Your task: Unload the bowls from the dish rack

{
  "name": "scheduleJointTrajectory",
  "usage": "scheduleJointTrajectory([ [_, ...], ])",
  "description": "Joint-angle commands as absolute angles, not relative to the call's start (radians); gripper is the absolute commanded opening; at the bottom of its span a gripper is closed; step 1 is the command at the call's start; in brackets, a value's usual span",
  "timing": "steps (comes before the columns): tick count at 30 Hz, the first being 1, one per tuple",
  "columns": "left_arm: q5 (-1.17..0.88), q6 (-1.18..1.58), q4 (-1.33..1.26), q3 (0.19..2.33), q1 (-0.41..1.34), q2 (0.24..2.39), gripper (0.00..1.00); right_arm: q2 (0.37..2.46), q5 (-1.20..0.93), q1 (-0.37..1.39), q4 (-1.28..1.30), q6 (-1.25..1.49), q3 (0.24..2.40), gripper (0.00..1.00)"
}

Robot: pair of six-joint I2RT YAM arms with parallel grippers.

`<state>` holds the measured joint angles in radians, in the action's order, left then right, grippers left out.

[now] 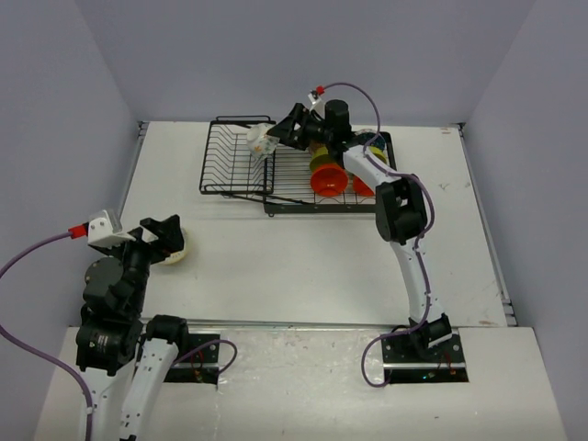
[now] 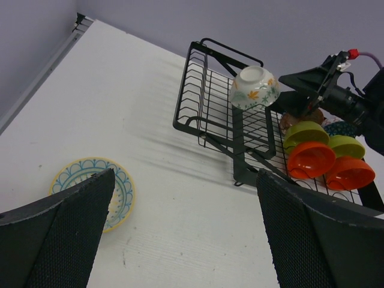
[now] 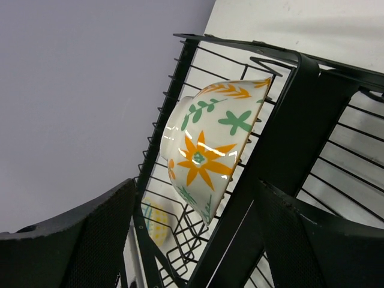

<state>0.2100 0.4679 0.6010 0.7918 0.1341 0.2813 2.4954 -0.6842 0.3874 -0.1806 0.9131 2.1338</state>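
The black wire dish rack [image 1: 234, 165] [image 2: 204, 102] [image 3: 180, 90] stands at the back of the table. A white bowl with orange and green flowers [image 1: 260, 143] [image 2: 255, 88] [image 3: 207, 150] leans tilted on the bar between its two sections. My right gripper [image 1: 276, 138] [image 3: 192, 240] is open, its fingers on either side of that bowl's lower edge, with gaps showing. Orange bowls [image 1: 328, 179] [image 2: 310, 159] and green bowls [image 2: 305, 132] lie in the flat section. My left gripper [image 1: 165, 239] [image 2: 186, 240] hangs open over the table, holding nothing.
A bowl with a blue and yellow pattern [image 1: 179, 248] [image 2: 90, 174] sits on the white table [image 1: 303, 257] beside my left fingers. Grey walls close in the back and sides. The right arm [image 1: 400, 211] reaches across the rack's right end.
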Motion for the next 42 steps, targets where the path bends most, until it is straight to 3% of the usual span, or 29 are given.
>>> scheduleJointTrajectory([
  [1,0.233,0.456,0.58,0.799,0.135,0.262,1.0,2.526,-0.784,0.391,-0.233,0.965,2.213,0.74],
  [29,0.239,0.46,0.586,0.802,0.135,0.262,1.0,2.557,-0.847,0.391,-0.417,1.098,2.198,0.61],
  [42,0.239,0.46,0.584,0.802,0.135,0.256,1.0,2.595,-0.897,0.396,-0.469,1.173,2.223,0.61],
])
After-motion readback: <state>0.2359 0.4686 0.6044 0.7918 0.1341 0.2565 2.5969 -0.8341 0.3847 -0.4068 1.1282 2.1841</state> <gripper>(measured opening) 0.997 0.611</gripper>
